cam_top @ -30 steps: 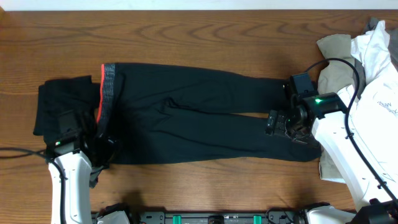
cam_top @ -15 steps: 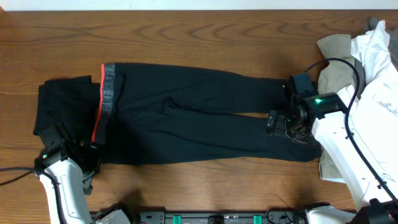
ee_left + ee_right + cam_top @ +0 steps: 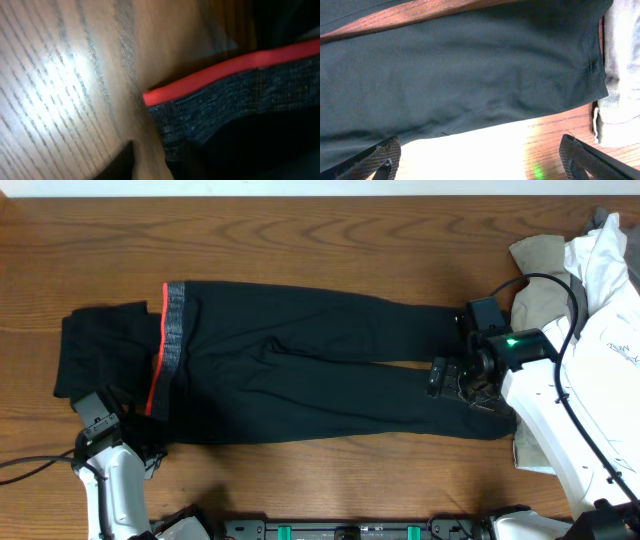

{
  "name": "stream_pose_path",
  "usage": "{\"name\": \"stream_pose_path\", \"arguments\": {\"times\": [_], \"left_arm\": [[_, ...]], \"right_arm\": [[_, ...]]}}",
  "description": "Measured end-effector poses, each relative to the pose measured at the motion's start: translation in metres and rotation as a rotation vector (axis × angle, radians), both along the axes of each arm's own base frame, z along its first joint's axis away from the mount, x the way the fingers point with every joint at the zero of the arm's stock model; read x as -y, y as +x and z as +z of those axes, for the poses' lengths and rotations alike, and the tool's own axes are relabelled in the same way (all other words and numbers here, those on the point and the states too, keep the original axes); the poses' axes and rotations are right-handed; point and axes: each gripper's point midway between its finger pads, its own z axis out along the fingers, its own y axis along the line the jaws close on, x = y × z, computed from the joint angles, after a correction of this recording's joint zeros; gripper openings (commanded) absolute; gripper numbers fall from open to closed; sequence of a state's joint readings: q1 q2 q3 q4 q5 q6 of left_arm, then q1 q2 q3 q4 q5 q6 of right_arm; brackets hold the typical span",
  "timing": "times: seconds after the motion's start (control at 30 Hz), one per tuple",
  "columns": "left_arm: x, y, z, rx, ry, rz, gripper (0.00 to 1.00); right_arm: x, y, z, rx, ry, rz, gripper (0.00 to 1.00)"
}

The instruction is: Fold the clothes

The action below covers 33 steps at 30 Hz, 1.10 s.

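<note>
The trousers [image 3: 300, 370] are laid lengthwise across the middle of the table [image 3: 320, 240], with the waistband [image 3: 170, 330] toward the left edge and the leg ends toward the right edge. A folded garment [image 3: 100, 350] is placed at the left edge, touching the waistband. A clothes pile [image 3: 600, 270] is heaped at the far right corner.

We see white shells with black joints on the left arm [image 3: 110, 490] and right arm [image 3: 550, 410]. The right carries a black cable [image 3: 541, 276] and a green light [image 3: 511, 341]. Its fingers [image 3: 377, 160] look black, perhaps ridged.
</note>
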State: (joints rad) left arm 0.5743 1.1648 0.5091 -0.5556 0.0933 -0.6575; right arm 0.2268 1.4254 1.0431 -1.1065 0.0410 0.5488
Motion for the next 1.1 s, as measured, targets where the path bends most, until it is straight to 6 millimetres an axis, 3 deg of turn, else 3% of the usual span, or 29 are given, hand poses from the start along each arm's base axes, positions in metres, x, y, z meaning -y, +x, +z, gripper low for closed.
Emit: {"name": "stream_pose_path", "arguments": {"times": [0.2, 0.23, 0.27, 0.53, 0.7, 0.9, 0.97, 1.1], "left_arm": [[0.005, -0.007, -0.006, -0.034, -0.026, -0.005, 0.29], [0.007, -0.009, -0.007, -0.043, -0.032, -0.004, 0.43], [0.008, -0.010, -0.008, -0.050, -0.037, -0.005, 0.46], [0.006, -0.008, -0.012, -0.034, -0.027, -0.004, 0.46], [0.006, -0.007, -0.020, -0.011, -0.014, -0.004, 0.37], [0.003, -0.003, -0.021, 0.016, 0.005, -0.012, 0.20], [0.002, 0.000, -0.021, 0.027, 0.015, -0.032, 0.12], [0.002, 0.002, -0.021, 0.035, 0.028, -0.069, 0.07]], "right_arm": [[0.000, 0.000, 0.000, 0.000, 0.000, 0.000, 0.99], [0.000, 0.000, 0.000, 0.000, 0.000, 0.000, 0.99], [0.000, 0.000, 0.000, 0.000, 0.000, 0.000, 0.99], [0.000, 0.000, 0.000, 0.000, 0.000, 0.000, 0.99], [0.000, 0.000, 0.000, -0.002, 0.000, 0.000, 0.99], [0.000, -0.001, 0.000, -0.003, 0.000, 0.000, 0.99], [0.001, -0.003, 0.000, -0.012, -0.003, 0.000, 0.99], [0.006, -0.013, -0.001, -0.052, -0.031, -0.001, 0.99]]}}
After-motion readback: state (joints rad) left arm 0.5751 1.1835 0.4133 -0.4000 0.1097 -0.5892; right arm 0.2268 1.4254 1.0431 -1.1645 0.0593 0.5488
